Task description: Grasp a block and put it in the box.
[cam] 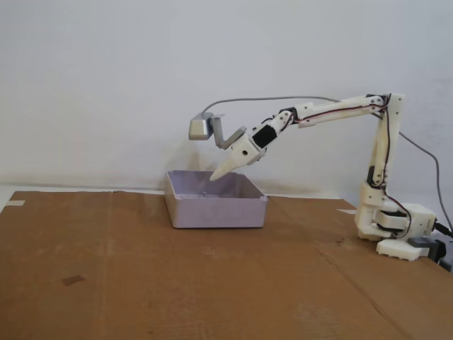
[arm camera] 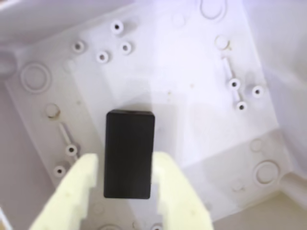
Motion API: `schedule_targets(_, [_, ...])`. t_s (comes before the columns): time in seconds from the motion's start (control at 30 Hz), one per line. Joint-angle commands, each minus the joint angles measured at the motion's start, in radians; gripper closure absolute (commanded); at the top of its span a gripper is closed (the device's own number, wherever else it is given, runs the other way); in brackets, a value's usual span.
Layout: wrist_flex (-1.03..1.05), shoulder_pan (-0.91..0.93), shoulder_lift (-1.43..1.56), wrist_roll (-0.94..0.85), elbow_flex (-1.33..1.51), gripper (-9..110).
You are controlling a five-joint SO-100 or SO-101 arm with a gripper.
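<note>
The black block (arm camera: 129, 143) lies flat on the floor of the pale lavender box (arm camera: 192, 96), among its moulded screw posts. In the wrist view my gripper (arm camera: 127, 158) hovers over the block's near half with one cream finger on each side. A thin gap shows at the left finger (arm camera: 84, 187), so the jaws stand open around the block without clamping it. In the fixed view the gripper (cam: 214, 177) points down into the box (cam: 216, 211) near its middle. The block is hidden behind the box wall there.
The box stands on a brown cardboard sheet (cam: 177, 283). A grey camera module (cam: 200, 127) with a cable rides above the gripper. The arm's base (cam: 393, 227) sits at the right, and a white wall stands behind.
</note>
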Motion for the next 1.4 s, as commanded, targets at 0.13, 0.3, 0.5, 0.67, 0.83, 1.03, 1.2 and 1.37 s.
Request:
schedule_targets(0.13, [-0.005, -0.023, 0.190, -0.009, -0.104, 89])
schedule_targets(0.3, [-0.005, -0.043, 0.233, -0.009, -0.091, 89])
schedule_targets(0.5, [-0.005, -0.077, 0.293, -0.009, -0.023, 89])
schedule_targets(0.67, [-0.005, -0.104, 0.364, -0.009, 0.032, 97])
schedule_targets(0.83, [-0.005, -0.126, 0.434, -0.009, 0.069, 102])
schedule_targets(1.03, [-0.005, -0.170, 0.518, -0.009, 0.103, 102])
schedule_targets(1.2, [-0.005, -0.224, 0.555, -0.008, 0.101, 102])
schedule_targets(1.37, [-0.005, -0.278, 0.565, -0.008, 0.103, 102])
